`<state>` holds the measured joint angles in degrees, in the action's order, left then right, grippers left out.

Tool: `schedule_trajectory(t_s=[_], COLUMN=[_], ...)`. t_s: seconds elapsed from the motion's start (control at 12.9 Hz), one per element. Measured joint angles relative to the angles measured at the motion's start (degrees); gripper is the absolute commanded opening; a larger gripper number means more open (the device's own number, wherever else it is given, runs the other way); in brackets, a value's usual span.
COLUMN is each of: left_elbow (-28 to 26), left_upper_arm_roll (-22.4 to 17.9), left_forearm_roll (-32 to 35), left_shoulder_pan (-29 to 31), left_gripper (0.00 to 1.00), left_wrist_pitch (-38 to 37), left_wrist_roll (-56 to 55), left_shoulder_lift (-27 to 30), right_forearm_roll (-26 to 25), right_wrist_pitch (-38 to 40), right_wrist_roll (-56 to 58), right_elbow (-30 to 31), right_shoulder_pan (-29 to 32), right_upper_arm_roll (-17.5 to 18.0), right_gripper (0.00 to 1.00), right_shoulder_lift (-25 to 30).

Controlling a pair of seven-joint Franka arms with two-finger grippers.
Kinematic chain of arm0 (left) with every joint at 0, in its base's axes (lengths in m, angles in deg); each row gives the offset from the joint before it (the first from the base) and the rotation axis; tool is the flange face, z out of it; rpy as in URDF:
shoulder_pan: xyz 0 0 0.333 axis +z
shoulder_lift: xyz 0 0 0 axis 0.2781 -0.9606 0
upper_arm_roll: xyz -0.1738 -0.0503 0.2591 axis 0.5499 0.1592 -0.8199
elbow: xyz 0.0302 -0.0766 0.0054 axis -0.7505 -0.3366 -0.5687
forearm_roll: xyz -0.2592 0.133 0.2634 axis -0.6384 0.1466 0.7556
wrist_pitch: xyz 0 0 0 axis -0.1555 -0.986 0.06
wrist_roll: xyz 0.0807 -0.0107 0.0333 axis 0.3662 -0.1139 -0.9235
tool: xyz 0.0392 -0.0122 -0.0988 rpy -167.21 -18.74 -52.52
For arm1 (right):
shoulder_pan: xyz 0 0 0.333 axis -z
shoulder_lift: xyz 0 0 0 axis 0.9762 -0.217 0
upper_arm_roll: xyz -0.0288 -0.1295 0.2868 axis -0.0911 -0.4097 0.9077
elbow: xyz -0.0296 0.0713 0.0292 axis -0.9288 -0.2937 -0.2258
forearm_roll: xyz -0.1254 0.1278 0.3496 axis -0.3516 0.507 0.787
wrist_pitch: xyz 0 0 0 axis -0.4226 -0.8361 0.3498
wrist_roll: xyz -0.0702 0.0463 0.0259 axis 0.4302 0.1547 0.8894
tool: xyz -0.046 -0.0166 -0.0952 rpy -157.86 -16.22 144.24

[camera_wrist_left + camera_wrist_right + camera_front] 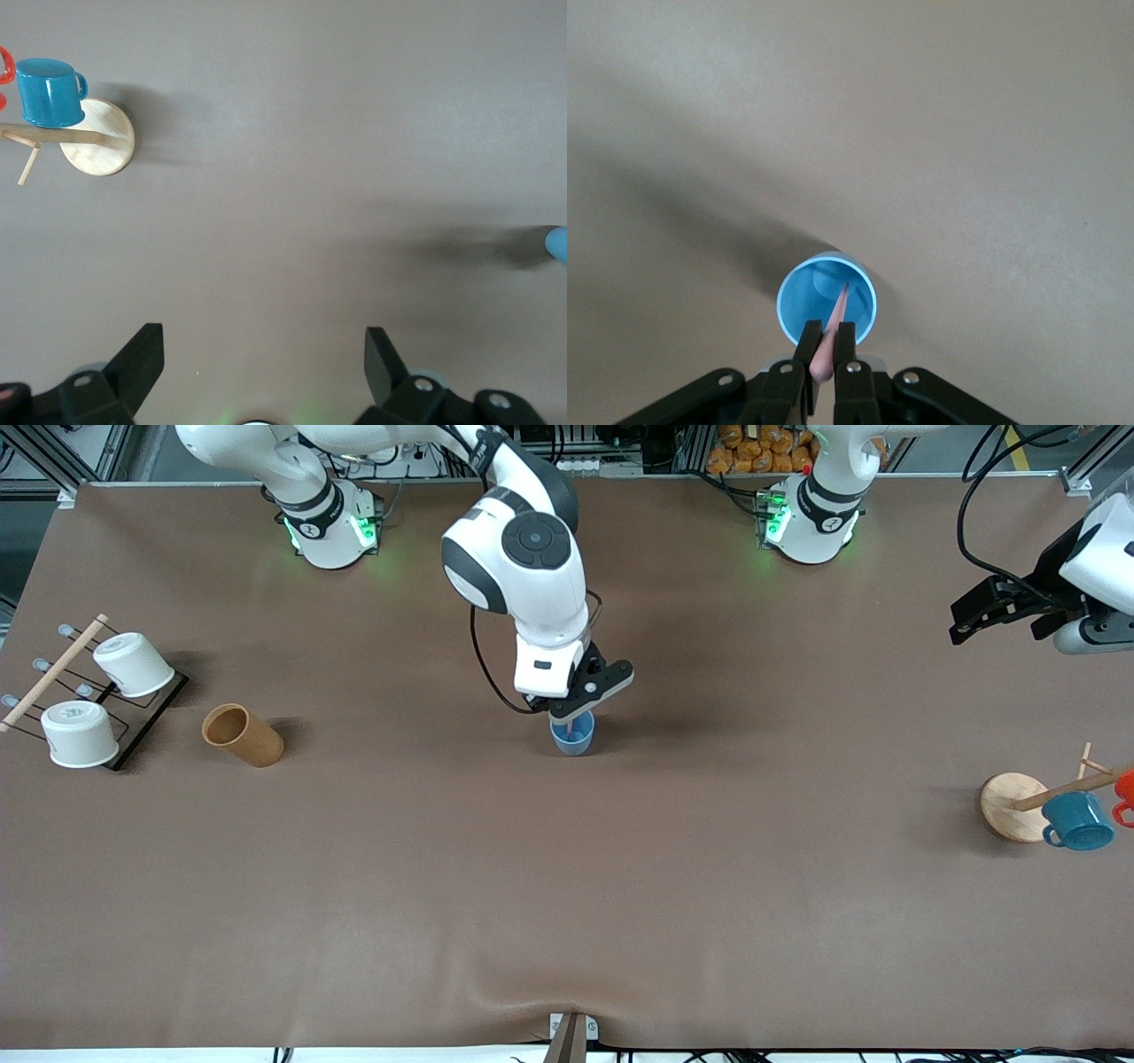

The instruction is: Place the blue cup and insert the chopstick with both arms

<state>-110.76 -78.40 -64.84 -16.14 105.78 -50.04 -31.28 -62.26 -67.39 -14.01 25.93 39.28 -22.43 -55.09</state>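
The blue cup (572, 736) stands upright on the brown table near its middle. It shows from above in the right wrist view (827, 299). My right gripper (571, 710) is right over the cup and shut on the pinkish chopstick (834, 333), whose tip points down inside the cup. The stick shows in the front view (582, 724) as a thin line at the cup's mouth. My left gripper (979, 615) is open and empty, held in the air over the left arm's end of the table; its fingers (142, 354) are spread wide over bare table.
A brown cylinder (242, 735) stands upright toward the right arm's end, beside a black wire rack (133, 731) with two white cups. A wooden mug stand (1014, 806) with a teal mug (1078, 821) and a red mug (1125, 793) stands at the left arm's end.
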Motion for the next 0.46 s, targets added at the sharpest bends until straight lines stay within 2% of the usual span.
schedule_trajectory(t_s=[0.15, 0.23, 0.31, 0.39, 0.46], left_elbow=[0.0, -0.1, -0.1, -0.1, -0.1], left_upper_arm_roll=[0.0, 0.0, 0.0, 0.1, 0.1], left_forearm_roll=[0.1, 0.1, 0.1, 0.1, 0.1], left_shoulder_pan=[0.1, 0.1, 0.1, 0.1, 0.0], left_gripper=[1.00, 1.00, 1.00, 1.00, 1.00], left_wrist_pitch=[0.0, 0.1, 0.2, 0.5, 1.1], left_wrist_roll=[0.0, 0.0, 0.0, 0.0, 0.0], left_shoulder_lift=[0.0, 0.0, -0.1, -0.2, -0.4], right_forearm_roll=[-0.7, -0.7, -0.8, -0.8, -0.9], right_wrist_pitch=[0.0, 0.0, 0.0, 0.0, -0.1], right_wrist_roll=[0.0, 0.0, 0.0, 0.0, 0.0], right_elbow=[0.2, 0.3, 0.3, 0.3, 0.3], right_shoulder_pan=[0.0, 0.0, 0.0, 0.0, 0.0], right_upper_arm_roll=[0.0, 0.0, 0.0, 0.0, 0.0], right_gripper=[0.00, 0.07, 0.64, 1.00, 1.00], right_shoulder_lift=[-0.8, -1.1, -1.4, -1.5, -1.5])
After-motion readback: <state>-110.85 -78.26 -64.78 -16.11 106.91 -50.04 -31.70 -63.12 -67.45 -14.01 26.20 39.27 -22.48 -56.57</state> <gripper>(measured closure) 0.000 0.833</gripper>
